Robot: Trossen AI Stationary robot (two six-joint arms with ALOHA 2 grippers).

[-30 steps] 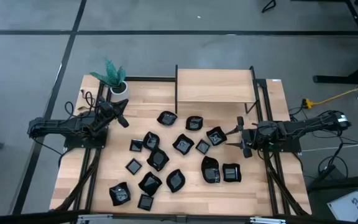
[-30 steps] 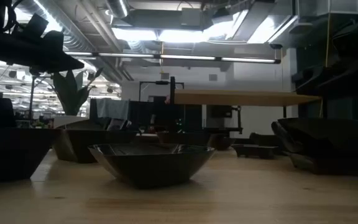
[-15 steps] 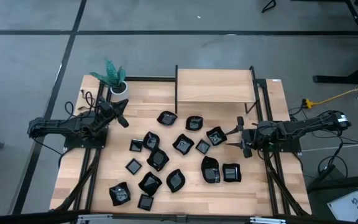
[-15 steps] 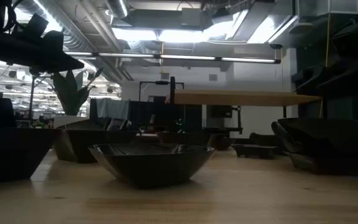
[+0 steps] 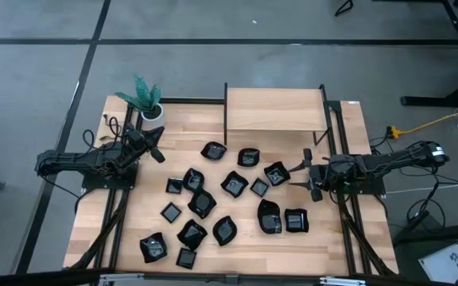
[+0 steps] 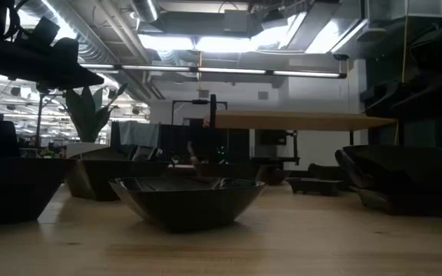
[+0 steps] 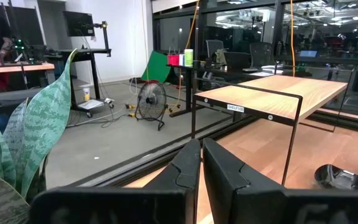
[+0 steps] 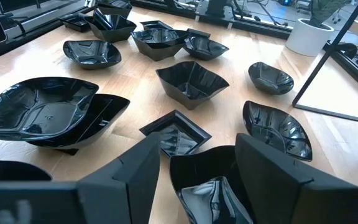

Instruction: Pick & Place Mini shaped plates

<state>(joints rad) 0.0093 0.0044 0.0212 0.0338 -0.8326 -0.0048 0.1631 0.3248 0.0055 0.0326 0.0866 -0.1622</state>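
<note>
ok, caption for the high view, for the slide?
Black mini shaped plates scattered on the wooden table; left gripper shut near the potted plant, right gripper open beside them.

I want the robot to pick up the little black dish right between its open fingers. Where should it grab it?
Probably by its raised rim. The dish sits upright and open-topped just ahead of the right gripper, so coming down from above, one finger inside and one outside the near wall, looks easiest. Its glossy sides may slip.

I see a white pot w/ a green plant at the table's far left corner. Raised wooden shelf on black legs sits at the far edge, centre. Yellow cable on the floor, right side.
</note>
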